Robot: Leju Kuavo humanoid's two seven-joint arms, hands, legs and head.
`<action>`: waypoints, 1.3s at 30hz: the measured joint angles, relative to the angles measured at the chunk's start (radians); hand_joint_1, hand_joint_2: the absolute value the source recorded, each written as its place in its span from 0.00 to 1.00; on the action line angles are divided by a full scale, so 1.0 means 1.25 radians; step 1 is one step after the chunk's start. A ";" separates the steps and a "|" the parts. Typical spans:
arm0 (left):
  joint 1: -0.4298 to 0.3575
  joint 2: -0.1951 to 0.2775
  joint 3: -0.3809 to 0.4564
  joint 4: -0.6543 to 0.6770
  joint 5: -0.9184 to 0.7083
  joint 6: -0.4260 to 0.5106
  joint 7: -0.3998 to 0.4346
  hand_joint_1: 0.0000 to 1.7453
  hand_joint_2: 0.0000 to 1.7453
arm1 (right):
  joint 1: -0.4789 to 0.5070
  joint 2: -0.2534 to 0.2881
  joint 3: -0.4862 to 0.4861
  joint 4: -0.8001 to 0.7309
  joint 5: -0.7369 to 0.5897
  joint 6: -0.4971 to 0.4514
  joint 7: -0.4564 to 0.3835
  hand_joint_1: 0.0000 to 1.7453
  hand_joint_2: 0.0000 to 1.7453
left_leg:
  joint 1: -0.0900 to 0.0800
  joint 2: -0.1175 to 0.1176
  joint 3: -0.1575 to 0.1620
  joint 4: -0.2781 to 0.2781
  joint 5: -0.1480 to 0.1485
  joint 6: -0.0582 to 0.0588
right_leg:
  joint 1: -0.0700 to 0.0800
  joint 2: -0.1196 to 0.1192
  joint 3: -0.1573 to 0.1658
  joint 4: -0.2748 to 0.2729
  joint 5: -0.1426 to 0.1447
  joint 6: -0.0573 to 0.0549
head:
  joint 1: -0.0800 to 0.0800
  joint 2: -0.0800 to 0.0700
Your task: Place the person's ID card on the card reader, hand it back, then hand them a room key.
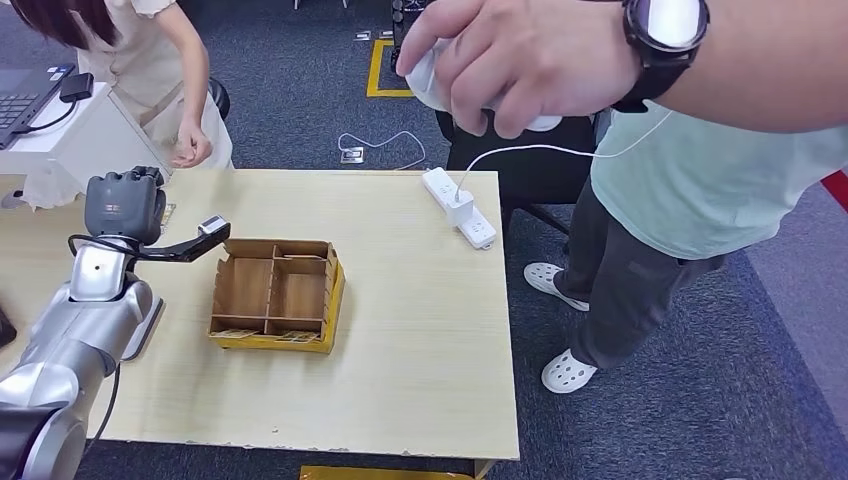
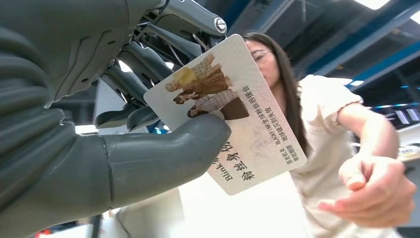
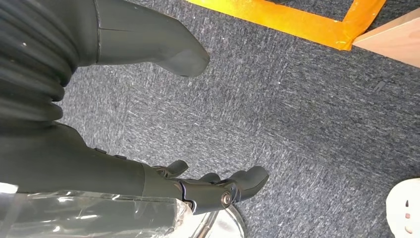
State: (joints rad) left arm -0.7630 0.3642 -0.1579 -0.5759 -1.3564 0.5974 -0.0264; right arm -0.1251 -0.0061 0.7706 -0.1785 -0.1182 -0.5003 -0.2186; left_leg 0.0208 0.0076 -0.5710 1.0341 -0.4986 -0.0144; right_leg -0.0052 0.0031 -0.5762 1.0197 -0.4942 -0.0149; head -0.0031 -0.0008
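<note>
Grey left hand (image 2: 124, 124) pinches the ID card (image 2: 233, 124), its thumb hiding some print; right hand (image 3: 198, 119) hangs spread, empty.

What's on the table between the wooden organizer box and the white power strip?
Nothing: in the head view the light wood table is bare between the wooden organizer box and the white power strip. The strip's cable runs off the far edge instead.

Wooden tray (image 1: 272, 296) sits on table (image 1: 400, 330), roughly mid, w/ 4 or so compartments. Power strip (image 1: 460, 208) at table's far right edge. Left hand (image 1: 125, 205) raised over table's far left, left of tray, pinching ID card (image 2: 233, 114) thumb vs fingers. Person (image 1: 150, 70) behind far left corner; 2nd person (image 1: 680, 190) right of table. Right hand (image 3: 148, 124) hangs over carpet (image 3: 297, 124).
</note>
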 joint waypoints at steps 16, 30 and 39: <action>0.166 0.139 0.013 -0.046 0.107 -0.066 -0.059 1.00 1.00 | 0.019 0.000 -0.023 0.001 -0.004 -0.011 -0.020 0.00 1.00 | 0.000 0.003 0.000 -0.001 0.000 0.000 | 0.000 0.003 -0.002 0.001 0.000 -0.001 | 0.000 0.000; 0.309 0.187 0.061 -0.119 0.161 -0.121 -0.130 1.00 1.00 | 0.021 -0.004 -0.039 0.001 -0.001 -0.016 -0.030 0.00 1.00 | 0.000 0.003 0.000 -0.001 0.000 -0.001 | 0.000 0.002 -0.002 0.001 0.000 -0.001 | 0.000 0.000; 0.396 0.219 0.070 -0.233 0.228 -0.196 -0.161 1.00 1.00 | 0.022 -0.008 -0.046 0.002 -0.001 -0.018 -0.031 0.00 1.00 | 0.000 0.002 0.000 -0.001 0.000 -0.001 | 0.000 0.002 -0.002 0.001 0.000 -0.001 | -0.001 0.000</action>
State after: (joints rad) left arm -0.2676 0.6376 -0.0705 -0.8677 -1.0720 0.3526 -0.2274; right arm -0.0972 -0.0160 0.7127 -0.1766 -0.1198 -0.5232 -0.2575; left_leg 0.0209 0.0107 -0.5712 1.0329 -0.4986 -0.0155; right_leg -0.0051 0.0057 -0.5786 1.0210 -0.4947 -0.0157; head -0.0040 -0.0008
